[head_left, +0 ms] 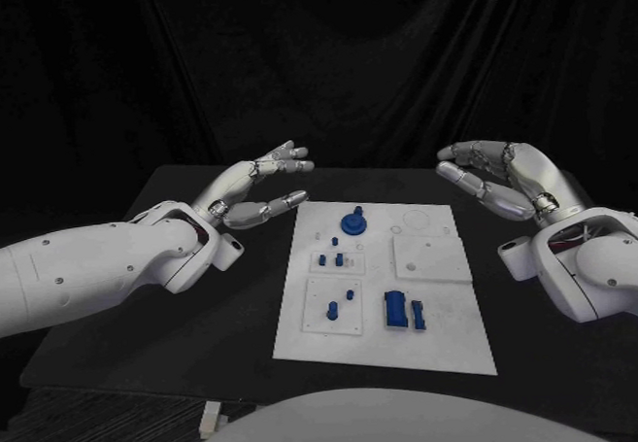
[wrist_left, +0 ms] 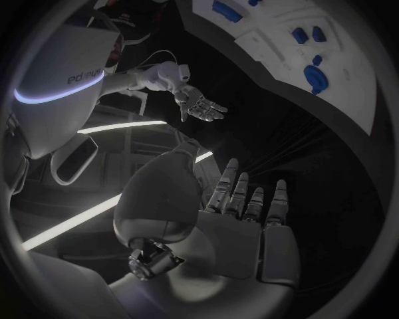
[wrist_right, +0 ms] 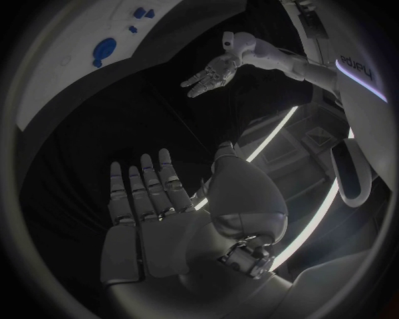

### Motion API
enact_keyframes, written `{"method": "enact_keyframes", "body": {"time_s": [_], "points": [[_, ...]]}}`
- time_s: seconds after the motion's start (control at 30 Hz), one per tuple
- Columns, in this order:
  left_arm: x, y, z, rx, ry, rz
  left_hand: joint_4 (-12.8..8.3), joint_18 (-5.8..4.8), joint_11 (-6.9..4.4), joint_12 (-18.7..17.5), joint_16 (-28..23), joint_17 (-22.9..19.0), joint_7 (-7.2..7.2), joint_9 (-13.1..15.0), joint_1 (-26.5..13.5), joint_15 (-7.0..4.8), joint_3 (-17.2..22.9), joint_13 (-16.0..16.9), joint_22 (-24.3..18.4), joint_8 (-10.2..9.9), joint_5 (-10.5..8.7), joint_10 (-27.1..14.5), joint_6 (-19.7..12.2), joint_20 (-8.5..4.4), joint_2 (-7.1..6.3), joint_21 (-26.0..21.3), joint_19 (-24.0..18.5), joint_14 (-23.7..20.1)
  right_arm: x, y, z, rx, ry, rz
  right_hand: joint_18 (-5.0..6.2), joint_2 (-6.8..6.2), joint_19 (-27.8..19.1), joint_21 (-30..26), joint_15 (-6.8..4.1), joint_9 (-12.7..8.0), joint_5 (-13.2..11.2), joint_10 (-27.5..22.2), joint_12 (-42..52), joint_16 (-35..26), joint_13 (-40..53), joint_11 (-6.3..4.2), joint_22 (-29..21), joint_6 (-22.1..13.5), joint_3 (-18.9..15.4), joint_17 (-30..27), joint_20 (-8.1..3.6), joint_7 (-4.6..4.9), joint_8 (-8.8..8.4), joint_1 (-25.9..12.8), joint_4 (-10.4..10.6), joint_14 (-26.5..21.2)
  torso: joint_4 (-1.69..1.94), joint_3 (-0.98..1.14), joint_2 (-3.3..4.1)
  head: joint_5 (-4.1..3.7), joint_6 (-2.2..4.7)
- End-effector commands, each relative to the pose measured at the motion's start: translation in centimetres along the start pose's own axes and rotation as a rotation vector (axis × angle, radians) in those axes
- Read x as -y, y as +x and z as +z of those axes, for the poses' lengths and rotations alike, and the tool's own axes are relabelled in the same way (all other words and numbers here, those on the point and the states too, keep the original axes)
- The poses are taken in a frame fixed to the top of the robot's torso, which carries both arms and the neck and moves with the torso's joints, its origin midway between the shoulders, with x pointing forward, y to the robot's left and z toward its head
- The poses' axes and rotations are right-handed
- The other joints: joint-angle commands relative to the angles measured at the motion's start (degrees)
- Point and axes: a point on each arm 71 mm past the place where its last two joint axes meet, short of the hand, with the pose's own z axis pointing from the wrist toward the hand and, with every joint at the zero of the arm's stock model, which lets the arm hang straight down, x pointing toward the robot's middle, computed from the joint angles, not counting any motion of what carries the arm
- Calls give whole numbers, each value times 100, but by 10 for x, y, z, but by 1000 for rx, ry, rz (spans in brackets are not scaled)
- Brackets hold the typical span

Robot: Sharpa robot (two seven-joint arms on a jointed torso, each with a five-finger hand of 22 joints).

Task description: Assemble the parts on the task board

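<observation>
1. One white board (head_left: 449, 333) lies flat in the middle of the black worktop (head_left: 154, 314), between the two arms.
2. Blue parts on the board, as the head view shows them: one round stepped part (head_left: 354, 222) near the far edge; a cluster of small pegs (head_left: 335, 256) just below it, too small to count surely; two small pieces (head_left: 341, 303) on the near-left panel; two taller blocks (head_left: 404, 309) side by side on the near-right area.
3. One pale square panel (head_left: 428, 256) on the board's right half carries no blue part.
4. Left hand (head_left: 262, 189) hovers beside the board's far-left corner, fingers (wrist_left: 241, 193) spread and released, grasping nothing.
5. Right hand (head_left: 507, 176) hovers off the board's far-right corner, fingers (wrist_right: 145, 183) straight and apart in the wrist view, also grasping nothing.
6. Neither hand touches the board or any part.
7. Writing: partial lettering on the robot's body in the wrist views, not clearly legible.
</observation>
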Motion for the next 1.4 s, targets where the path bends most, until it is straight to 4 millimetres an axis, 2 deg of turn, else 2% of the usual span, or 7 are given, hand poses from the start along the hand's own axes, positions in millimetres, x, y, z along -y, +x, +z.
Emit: {"method": "enact_keyframes", "body": {"time_s": [0.03, 0.1, 0.13, 0.27, 0.33, 0.93, 1.4], "points": [[4, -3, 4, 28, 76, -220, -15, 6, -85, -136, -94, -71, -152, -25, 26, 17, -343, -23, -491, -95, -213, -223, -374, 86, 168, -25, -102, -69, 2, -2, 1, -8, -9, 191, -67, 60, -746, -70, 12, -296, -29, -305, -50, -71, -257, 10, -859, -82, 15, -163, 108, -186, -133, -99, 14, -462, -9, -7, -50, -11, -1], [2, -2, 5, 25, 75, -238, 6, 78, -149, -176, -100, -76, -173, -40, 28, 28, -633, -37, -655, -109, -326, -312, -525, 132, 293, -31, -108, -76, 3, -1, 1, -17, -7, 209, -54, 83, -958, -99, 55, -604, -27, -557, -70, -78, -467, -22, -1187, -336, 6, -215, 136, -272, -273, -112, 22, -563, -8, -7, -56, -14, -1], [-5, -1, 3, 8, -33, -90, -500, -476, 106, -475, -100, -76, -138, -284, -1943, -352, -272, -244, -992, -347, -707, -468, -1225, -329, 81, -129, -178, -76, 4, -2, 1, 3, 8, 79, -442, -153, -1028, -212, -260, -1077, -305, -1156, -291, -264, -935, -324, -1343, -1197, 332, -464, -373, -515, -449, -1692, -498, -879, -3, -4, -27, -9, 0], [-5, 1, 6, 27, -40, -102, -1105, -476, 106, -1265, -100, -76, -138, -284, -4279, -352, -272, -244, -1530, -347, -1246, -988, -2179, -857, 81, -129, -178, -76, 5, -1, 2, 10, 16, 94, -442, -153, -1505, -212, -959, -1851, -305, -2061, -896, -264, -1648, -1058, -2162, -2400, 1105, -464, -961, -515, -1026, -3644, -1097, -1362, 0, -4, -26, -39, 57], [-4, 2, 8, 48, -48, -116, -1669, -476, 106, -1265, -100, -76, -138, -284, -4982, -352, -272, -244, -1998, -347, -1725, -988, -2442, -1339, 81, -129, -178, -76, 6, 0, 4, 17, 24, 111, -442, -153, -1505, -212, -959, -2074, -305, -2316, -896, -264, -1853, -1058, -2162, -2751, 1105, -464, -1523, -515, -1026, -4229, -1661, -1810, 3, -4, -23, -71, 119], [1, 40, 54, 446, -338, -463, -1669, -476, 106, -1265, -100, -76, -138, -284, -6513, -352, -272, -244, -1998, -347, -1725, -988, -3020, -1339, 81, -129, -178, -76, 35, 36, 34, 218, 247, 510, -442, -153, -1505, -212, -959, -2547, -305, -2873, -896, -264, -2290, -1058, -2162, -3488, 1105, -464, -1523, -515, -1026, -5450, -1661, -1810, 70, -3, 21, -739, 1408], [2, 49, 59, 499, -410, -530, -1669, -476, 106, -1265, -100, -76, -138, -284, -6513, -352, -272, -244, -1998, -347, -1725, -988, -3020, -1339, 81, -129, -178, -76, 44, 47, 39, 276, 315, 611, -442, -153, -1505, -212, -959, -2547, -305, -2873, -896, -264, -2290, -1058, -2162, -3488, 1105, -464, -1523, -515, -1026, -5450, -1661, -1810, 78, -3, 26, -819, 1561]]}}
